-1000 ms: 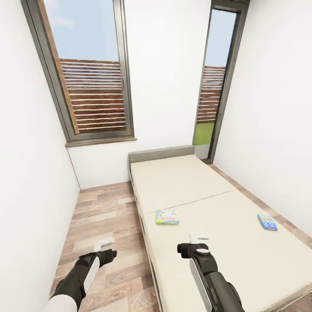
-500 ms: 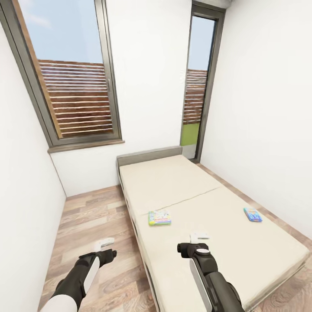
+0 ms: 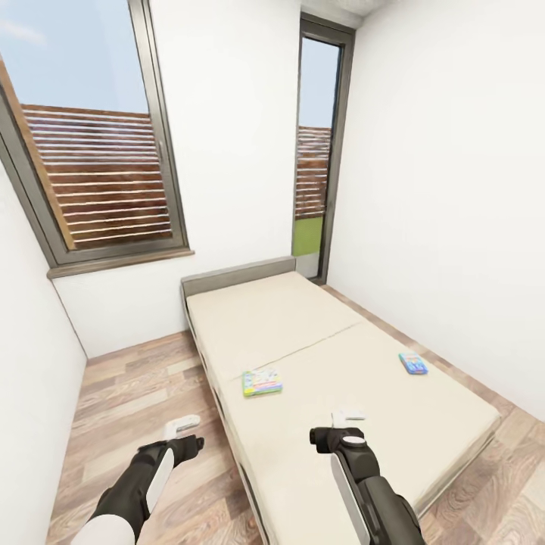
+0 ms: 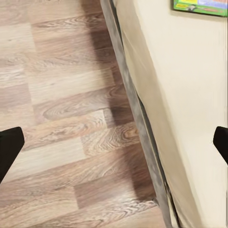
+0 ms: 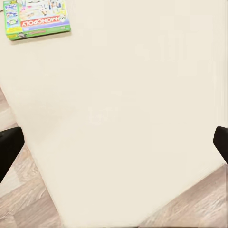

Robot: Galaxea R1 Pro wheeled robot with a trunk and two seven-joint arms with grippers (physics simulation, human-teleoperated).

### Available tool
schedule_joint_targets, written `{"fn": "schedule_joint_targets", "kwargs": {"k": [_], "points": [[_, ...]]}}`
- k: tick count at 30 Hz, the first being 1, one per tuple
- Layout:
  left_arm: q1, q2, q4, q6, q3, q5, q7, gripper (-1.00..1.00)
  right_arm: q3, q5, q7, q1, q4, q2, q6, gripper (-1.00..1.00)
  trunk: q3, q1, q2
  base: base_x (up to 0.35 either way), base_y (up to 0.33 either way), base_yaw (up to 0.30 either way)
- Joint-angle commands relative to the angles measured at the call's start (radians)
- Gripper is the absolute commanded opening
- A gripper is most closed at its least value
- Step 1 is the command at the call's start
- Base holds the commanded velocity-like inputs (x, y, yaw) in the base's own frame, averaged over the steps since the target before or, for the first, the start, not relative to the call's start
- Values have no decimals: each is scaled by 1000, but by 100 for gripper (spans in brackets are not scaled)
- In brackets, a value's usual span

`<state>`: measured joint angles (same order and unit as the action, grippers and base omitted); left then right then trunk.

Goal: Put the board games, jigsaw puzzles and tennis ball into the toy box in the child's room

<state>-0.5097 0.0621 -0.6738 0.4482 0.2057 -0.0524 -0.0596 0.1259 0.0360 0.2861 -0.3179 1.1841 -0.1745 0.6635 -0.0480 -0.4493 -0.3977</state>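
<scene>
Fingers: both grippers, left (image 3: pixel 182 424) and right (image 3: pixel 347 415), spread wide, empty.
Change: camera view swung rightward; bed (image 3: pixel 318 454) unmoved.
Games: white-green game (image 3: pixel 262 382) near bed's left edge, blue game (image 3: pixel 412 364) near right edge, both awaiting pickup.

The low bed (image 3: pixel 356 393) has a plain beige mattress and a thin grey frame and headboard. On it lies a flat white-and-green printed game box (image 3: pixel 262 382) – its red band reads "MONOPOLY" in the right wrist view (image 5: pixel 37 19) – and a smaller blue printed game box (image 3: pixel 412 364). Beside the bed, the wood-plank floor (image 3: pixel 136 393) is grained brown and tan. The walls are white; the dark grey window frames (image 3: pixel 163 151) show blue sky and brown slats.
</scene>
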Motion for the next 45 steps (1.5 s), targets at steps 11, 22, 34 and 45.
{"fn": "schedule_joint_targets", "kwargs": {"k": [11, 22, 34, 45], "points": [[0, 1, -2, 6, 3, -6, -3, 100, 1, 5, 7, -1, -2, 0, 5, 100, 7, -1, -2, -3, 70, -223], [0, 1, -2, 6, 3, -6, -3, 100, 1, 5, 7, -1, -3, 0, 4, 100, 17, -1, -2, 0, 11, -224], [0, 1, -2, 6, 3, -6, -3, 100, 1, 5, 7, -1, -3, 0, 4, 100, 27, -1, -2, 0, 23, -227], [0, 1, -2, 6, 3, -6, -3, 100, 1, 5, 7, -1, -3, 0, 5, 100, 37, -1, -2, 0, 113, -228]]}}
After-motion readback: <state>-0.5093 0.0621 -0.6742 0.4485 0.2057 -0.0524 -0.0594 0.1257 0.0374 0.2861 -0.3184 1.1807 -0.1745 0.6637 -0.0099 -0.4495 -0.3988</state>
